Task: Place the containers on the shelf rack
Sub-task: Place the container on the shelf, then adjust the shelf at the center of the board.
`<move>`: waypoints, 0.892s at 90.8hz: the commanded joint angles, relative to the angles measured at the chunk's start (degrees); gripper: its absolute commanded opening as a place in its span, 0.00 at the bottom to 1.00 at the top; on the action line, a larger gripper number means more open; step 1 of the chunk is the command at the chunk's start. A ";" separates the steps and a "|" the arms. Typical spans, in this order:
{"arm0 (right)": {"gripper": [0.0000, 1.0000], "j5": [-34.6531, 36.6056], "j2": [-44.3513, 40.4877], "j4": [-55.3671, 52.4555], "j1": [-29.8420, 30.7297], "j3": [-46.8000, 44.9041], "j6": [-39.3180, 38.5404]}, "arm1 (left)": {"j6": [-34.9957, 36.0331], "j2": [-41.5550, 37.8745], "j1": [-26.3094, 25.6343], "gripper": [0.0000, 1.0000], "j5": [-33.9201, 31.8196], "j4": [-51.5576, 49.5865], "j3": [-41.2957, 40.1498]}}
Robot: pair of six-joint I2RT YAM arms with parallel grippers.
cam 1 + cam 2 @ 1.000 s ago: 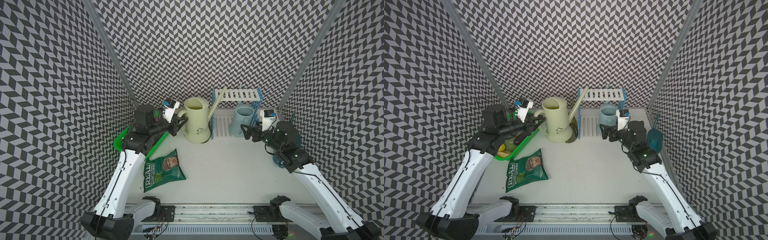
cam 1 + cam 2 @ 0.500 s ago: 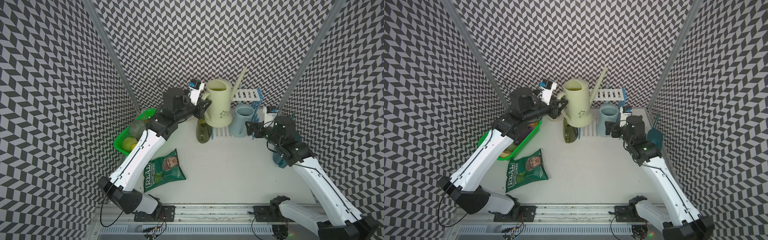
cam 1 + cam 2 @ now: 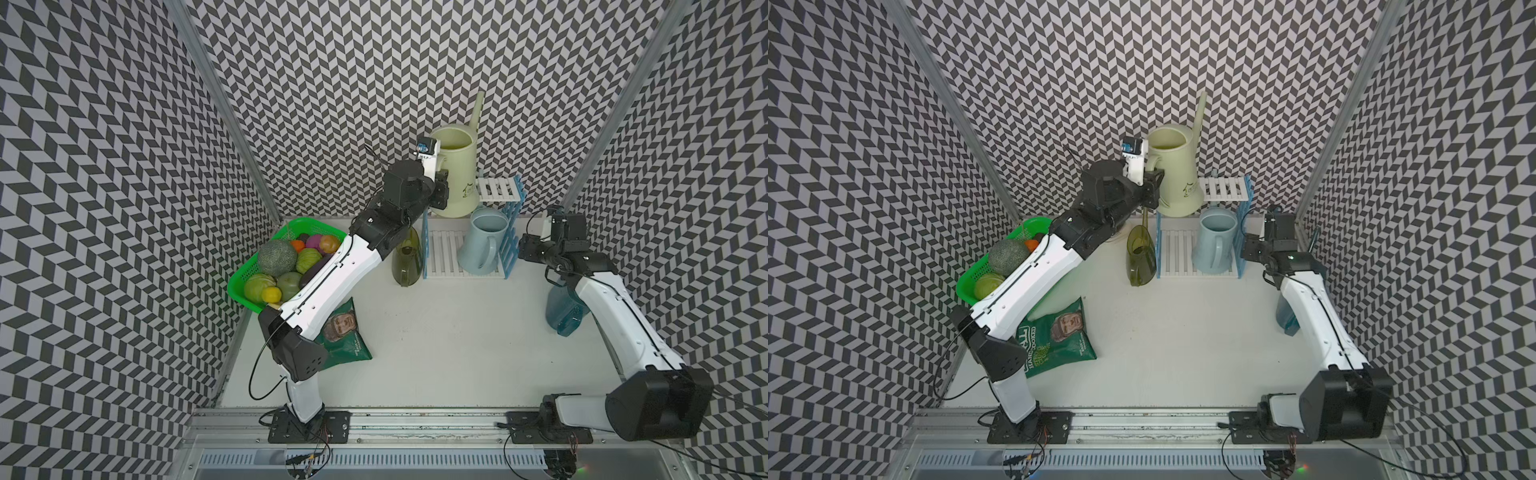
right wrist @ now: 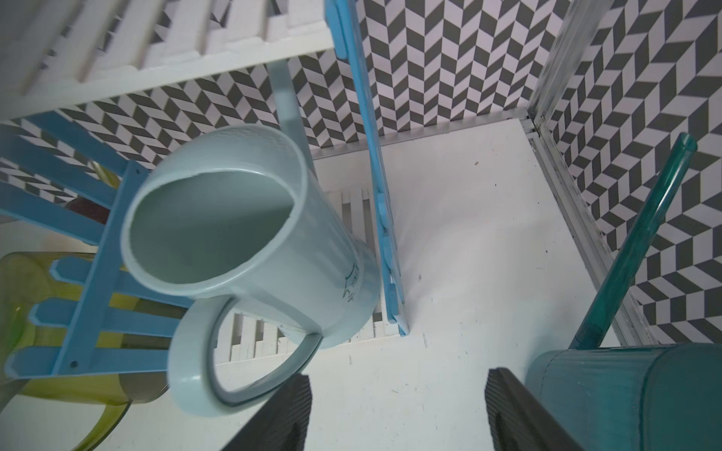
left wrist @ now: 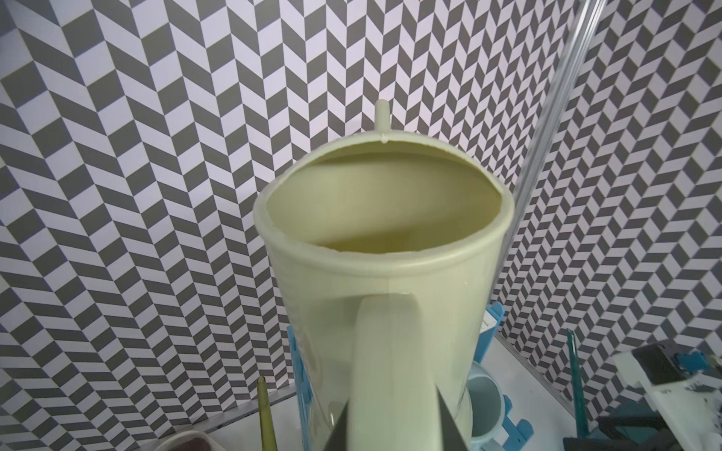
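White tabletop (image 3: 449, 340), chevron walls (image 3: 332, 83) | left gripper (image 3: 441, 192) clenched on handle of cream can (image 3: 455, 174) — held upright and high, likely so its base clears shelf rack (image 3: 496, 189) top tier just beyond | right gripper (image 4: 398, 375) jaws apart, empty — pale blue can (image 4: 242, 234) ahead on lower tier, teal can (image 4: 625, 398) just beside.

White arm links (image 3: 332, 282), black joints (image 3: 299, 357), thin black cables (image 3: 254, 365).

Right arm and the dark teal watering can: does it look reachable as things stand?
Probably yes: the right gripper is open and empty, and the teal can sits right beside its fingers, with nothing between.
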 commanded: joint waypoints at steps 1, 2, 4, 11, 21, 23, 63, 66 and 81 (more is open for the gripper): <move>0.71 0.76 2.71 0.19 -0.53 1.98 -1.97 | 1.09 1.64 -0.31 0.00 -5.17 6.59 5.04; 0.70 0.79 3.01 0.21 -0.53 2.08 -2.06 | 1.16 1.81 -0.37 0.00 -5.28 6.72 5.23; 0.70 0.75 3.61 0.23 -0.64 2.26 -2.18 | 1.27 2.09 -0.47 0.00 -5.47 7.04 5.55; 0.68 0.46 5.79 0.75 -0.94 2.95 -2.47 | 2.50 2.98 -0.86 0.00 -6.45 8.55 5.68; 0.64 -0.04 9.80 0.69 -1.20 4.94 -2.61 | 3.41 4.60 -1.27 0.00 -9.24 10.11 6.81; 0.63 -0.18 10.73 0.52 -1.27 5.48 -2.60 | 3.42 4.90 -1.36 0.00 -9.76 10.06 7.19; 0.40 -1.65 20.17 2.49 -1.04 8.43 -3.11 | 4.22 8.66 -3.48 0.00 -13.38 12.43 10.70; 0.38 -1.71 20.18 2.68 -0.93 8.29 -2.97 | 4.02 8.92 -3.56 0.00 -13.45 12.19 11.03; 0.24 -0.80 19.06 3.06 0.41 7.11 -2.26 | 2.80 9.25 -4.28 0.00 -13.65 11.20 11.08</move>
